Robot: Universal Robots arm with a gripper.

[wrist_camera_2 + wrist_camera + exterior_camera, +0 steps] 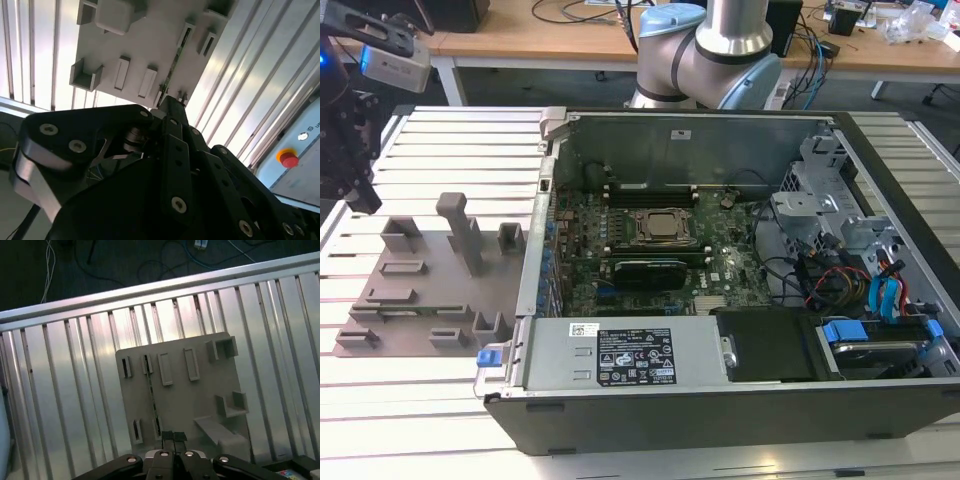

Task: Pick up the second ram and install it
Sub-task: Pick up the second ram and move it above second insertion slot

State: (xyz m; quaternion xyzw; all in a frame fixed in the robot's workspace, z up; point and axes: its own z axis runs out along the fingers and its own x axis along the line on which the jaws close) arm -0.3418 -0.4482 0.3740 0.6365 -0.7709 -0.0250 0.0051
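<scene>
While the gripper (pixel 362 198) hangs above the tray (pixel 415 262), its two fingertips sit pressed together with nothing between them, as seen in both wrist views.

Counts: 1 arm (pixel 720 45), 1 gripper, 1 tray, 1 ram (pixel 152 395) on the tray, 1 case (pixel 650 395), 1 socket (pixel 665 228).

Ram: stands on its long edge in the tray, with a small grey block at each end. In the second wrist view the ram (pixel 173 60) runs as a thin strip toward the fingertips. It is not touched; the exterior view shows the gripper well above the tray.

Layout, exterior view:
- The tray lies at 9 o'clock from the case.
- The gripper is at 11 o'clock from the tray's middle.
- The arm's base stands at 12 o'clock from the case.
- The socket sits about mid-board inside the case.

Tray: 1 tall post (pixel 460 228) rises above the several lower blocks around it.

Edges and room:
- The tray's 3 o'clock edge lies just beside the case wall.
- Bare ribbed table (pixel 410 400) spreads at 6 and 9 o'clock from the tray.
- The case is open on top, with its walls standing on every side of the board.
- In the first wrist view the table's far rail ends at dark floor with loose cables (pixel 150 262).
- 1 red button (pixel 289 159) sits on a light panel, well apart from the tray.
</scene>
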